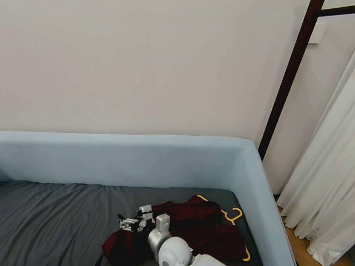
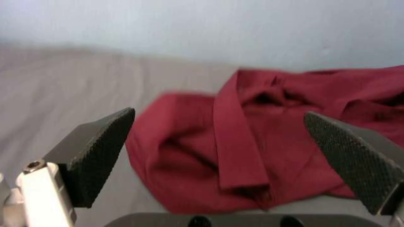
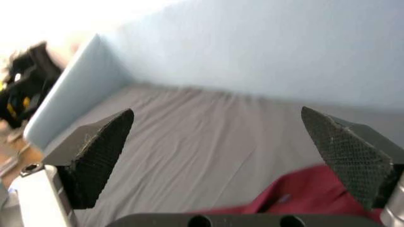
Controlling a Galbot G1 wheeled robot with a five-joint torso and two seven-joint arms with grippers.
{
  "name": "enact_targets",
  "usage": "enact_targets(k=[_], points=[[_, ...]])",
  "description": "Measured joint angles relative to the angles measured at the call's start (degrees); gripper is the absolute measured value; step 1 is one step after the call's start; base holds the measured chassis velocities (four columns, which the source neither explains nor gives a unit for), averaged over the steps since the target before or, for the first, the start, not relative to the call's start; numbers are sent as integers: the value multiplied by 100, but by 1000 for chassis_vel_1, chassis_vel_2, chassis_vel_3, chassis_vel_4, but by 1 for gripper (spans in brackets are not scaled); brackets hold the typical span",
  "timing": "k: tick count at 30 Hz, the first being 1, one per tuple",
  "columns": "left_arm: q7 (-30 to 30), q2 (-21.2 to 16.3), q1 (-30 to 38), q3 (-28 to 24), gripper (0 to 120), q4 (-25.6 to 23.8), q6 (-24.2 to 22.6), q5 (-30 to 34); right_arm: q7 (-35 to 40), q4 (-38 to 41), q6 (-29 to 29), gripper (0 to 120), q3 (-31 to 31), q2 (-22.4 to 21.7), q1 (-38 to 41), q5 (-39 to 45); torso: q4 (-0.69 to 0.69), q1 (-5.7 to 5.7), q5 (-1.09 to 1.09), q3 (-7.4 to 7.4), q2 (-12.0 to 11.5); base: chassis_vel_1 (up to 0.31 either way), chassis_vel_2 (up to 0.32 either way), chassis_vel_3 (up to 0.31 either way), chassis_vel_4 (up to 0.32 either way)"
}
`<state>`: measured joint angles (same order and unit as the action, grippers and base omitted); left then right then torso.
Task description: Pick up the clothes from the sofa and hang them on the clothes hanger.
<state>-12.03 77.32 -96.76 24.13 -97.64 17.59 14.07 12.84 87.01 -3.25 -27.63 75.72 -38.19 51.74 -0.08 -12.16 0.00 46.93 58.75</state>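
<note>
A dark red garment (image 1: 199,221) lies crumpled on the sofa's grey seat (image 1: 50,221), near the right armrest. A yellow hanger (image 1: 236,213) pokes out from under it. My right gripper (image 1: 131,221) hovers over the garment's left edge, pointing along the sofa. In the right wrist view the right gripper (image 3: 216,111) is open, with the red garment (image 3: 309,194) just below it. The left gripper (image 2: 219,113) is open too, facing the garment (image 2: 252,151) from close range with nothing between its fingers.
The sofa has a light blue back (image 1: 111,160) and a right armrest (image 1: 260,205). A dark clothes rack pole (image 1: 288,77) leans up beside the wall at the right. White curtains (image 1: 327,188) hang at the far right. Grey seat stretches free to the left.
</note>
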Motion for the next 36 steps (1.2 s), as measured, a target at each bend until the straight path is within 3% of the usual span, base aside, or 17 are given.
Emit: enact_targets(k=[5, 12, 16, 20, 26, 36], points=[[105, -147, 251, -131, 100, 72, -502, 528, -64, 271, 22, 100, 450, -344, -110, -11, -1, 0, 0, 0, 0, 0, 0, 0, 0], [1099, -738, 505, -132, 100, 30, -1450, 840, 83, 426, -119, 100, 998, -468, -437, -85, 0, 0, 1, 0, 0, 0, 0, 0, 0], [1638, -852, 719, -155, 100, 236, -1926, 1124, 108, 443, -154, 100, 1226, -497, -609, -105, 0, 0, 1, 0, 0, 0, 0, 0, 0], [1942, -743, 926, -226, 100, 560, -1964, 1120, 107, 436, -158, 100, 1335, -551, -751, -155, -1, 0, -1, 0, 0, 0, 0, 0, 0], [1744, -472, 1196, -276, 100, 1043, -1924, 1121, 96, 406, -179, 100, 1419, -639, -980, -260, -1, 0, 0, 0, 0, 0, 0, 0, 0], [1649, -283, 957, -260, 100, 958, -1906, 1112, 109, 405, -192, 100, 1463, -643, -1069, -319, 0, 0, 0, 0, 0, 0, 0, 0, 0]])
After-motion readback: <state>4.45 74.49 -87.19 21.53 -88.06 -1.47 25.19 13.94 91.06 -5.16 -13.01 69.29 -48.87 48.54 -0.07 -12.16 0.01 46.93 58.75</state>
